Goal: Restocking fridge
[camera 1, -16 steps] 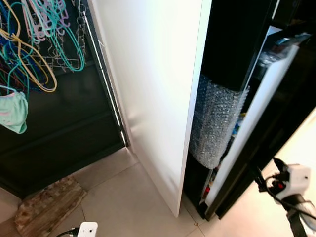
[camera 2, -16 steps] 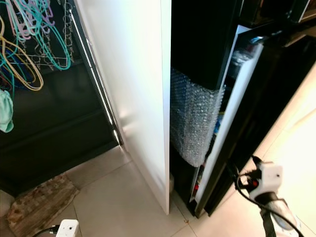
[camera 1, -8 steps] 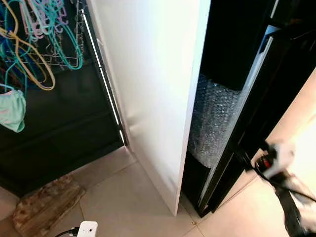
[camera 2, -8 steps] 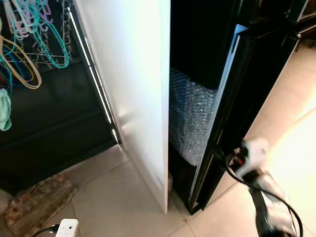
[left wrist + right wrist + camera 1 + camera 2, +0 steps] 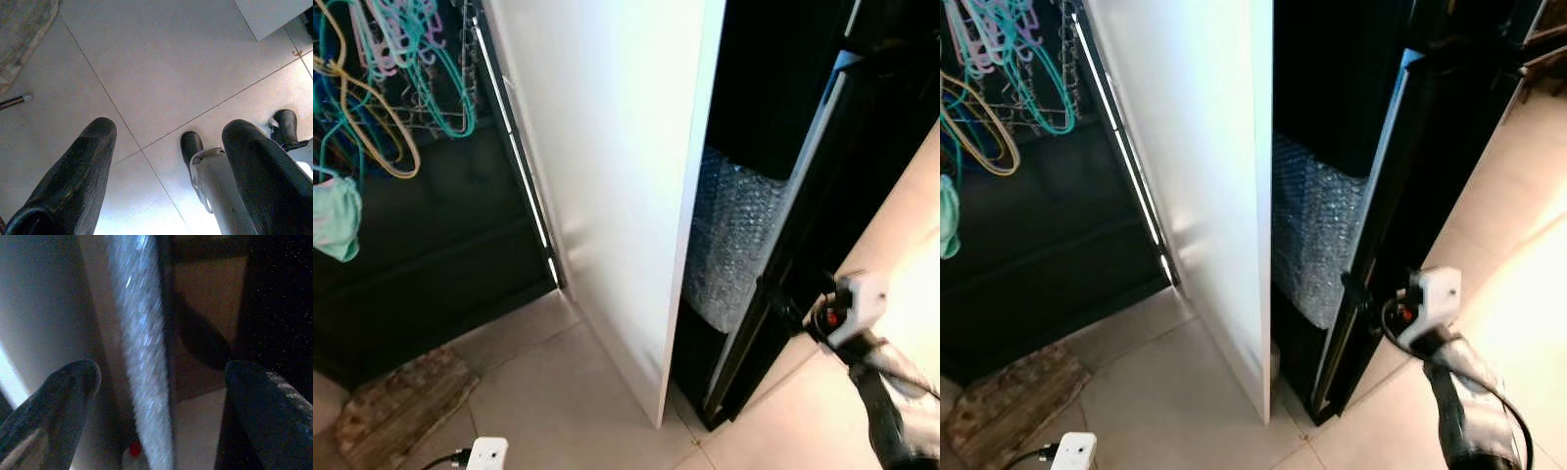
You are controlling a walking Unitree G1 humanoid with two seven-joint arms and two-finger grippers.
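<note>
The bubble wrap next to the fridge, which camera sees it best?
The left eye view shows the bubble wrap best: a shiny sheet between the white panel and the black fridge door. The right eye view shows it too, a bit narrower. The right wrist view shows a blurry silvery strip that may be it. The left wrist view looks at floor.

- A tall white panel point(image 5: 1205, 166) stands at the centre, edge toward the camera.
- Just right of it, bubble wrap point(image 5: 1317, 240) covers a dark unit.
- A black fridge door point(image 5: 1386, 225) stands nearly shut beside the wrap.
- The right arm point(image 5: 1459, 401) reaches toward the door's lower edge; its tool is a gripper, its colour hard to read.
- Coloured hangers point(image 5: 994, 78) hang at upper left.
- A worn mat point(image 5: 1004, 397) lies on the tiled floor point(image 5: 1175, 411).
</note>
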